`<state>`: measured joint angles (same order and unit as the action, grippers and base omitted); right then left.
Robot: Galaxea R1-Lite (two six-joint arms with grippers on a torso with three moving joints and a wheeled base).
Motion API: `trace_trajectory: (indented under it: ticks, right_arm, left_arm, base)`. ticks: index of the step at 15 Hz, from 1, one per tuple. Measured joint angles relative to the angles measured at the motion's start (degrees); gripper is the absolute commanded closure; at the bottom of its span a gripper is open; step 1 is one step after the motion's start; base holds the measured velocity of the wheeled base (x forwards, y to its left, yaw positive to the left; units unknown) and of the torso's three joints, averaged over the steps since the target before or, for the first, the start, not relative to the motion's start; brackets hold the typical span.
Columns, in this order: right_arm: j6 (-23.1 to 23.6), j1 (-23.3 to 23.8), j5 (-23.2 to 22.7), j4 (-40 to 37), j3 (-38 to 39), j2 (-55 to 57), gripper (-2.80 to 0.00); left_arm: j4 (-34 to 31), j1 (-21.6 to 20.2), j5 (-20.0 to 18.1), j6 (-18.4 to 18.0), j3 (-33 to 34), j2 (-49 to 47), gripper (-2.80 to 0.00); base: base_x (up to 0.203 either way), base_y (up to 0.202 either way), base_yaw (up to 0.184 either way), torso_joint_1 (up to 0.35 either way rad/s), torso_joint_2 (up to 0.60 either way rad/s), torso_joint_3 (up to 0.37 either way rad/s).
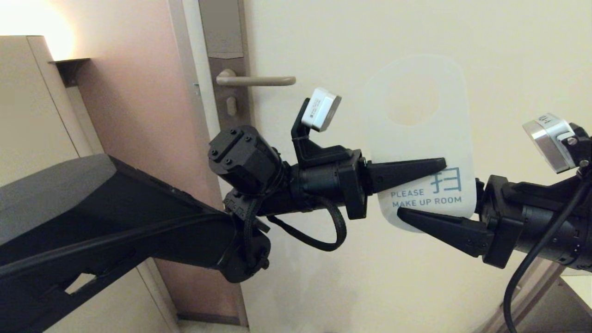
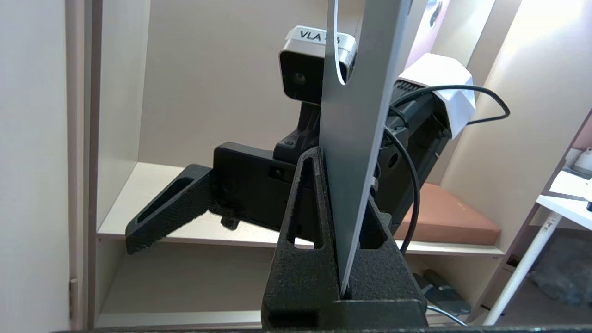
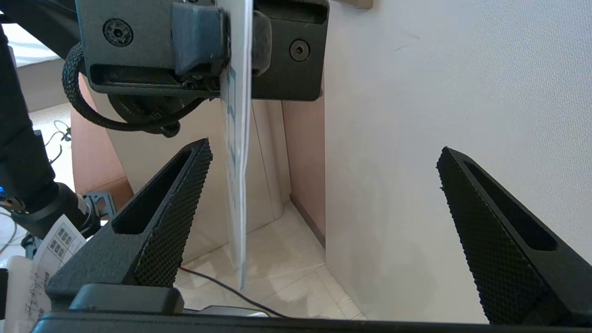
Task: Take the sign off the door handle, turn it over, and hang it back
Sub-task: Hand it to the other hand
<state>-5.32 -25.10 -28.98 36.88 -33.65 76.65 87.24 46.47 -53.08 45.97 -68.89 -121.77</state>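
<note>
One white, round-ended sign (image 1: 418, 138) with a hole near its top and teal "PLEASE MAKE UP ROOM" lettering is held upright in front of the pale door (image 1: 508, 55), off and to the right of the single bronze-grey door handle (image 1: 255, 80). The left gripper (image 1: 441, 163) is clamped flat on the sign's lower part. The right gripper (image 1: 401, 213) reaches in from the other side, its two fingers spread wide astride the sign's lower edge, gripping nothing.

We see a cream door (image 1: 370, 277) in a pinkish-brown frame (image 1: 138, 106), a beige cabinet (image 1: 27, 92) left under warm light (image 1: 27, 18), open shelving (image 2: 185, 194), pale tiled floor (image 3: 286, 268).
</note>
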Motion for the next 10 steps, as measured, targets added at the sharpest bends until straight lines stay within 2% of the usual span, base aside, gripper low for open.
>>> trace_trajectory:
  ticks: [2,5,10]
  right_arm:
    - [0.05,0.0,0.0,0.0,0.29,-0.02,-2.8]
    - [0.11,0.0,-0.04,0.02,0.88,-0.11,-2.8]
    - [0.15,-0.01,-0.09,-0.01,1.13,-0.09,-2.8]
  left_arm:
    - [0.0,0.0,-0.24,-0.02,0.36,0.09,0.0]
    - [-0.02,-0.54,-3.88,0.15,0.59,0.07,0.0]
    - [0.0,-1.07,-5.31,0.22,0.51,-0.02,0.0]
  base:
    - [0.0,0.0,0.0,0.0,0.0,0.0]
    - [0.0,0.0,0.0,0.0,0.0,0.0]
    - [0.0,0.0,0.0,0.0,0.0,0.0]
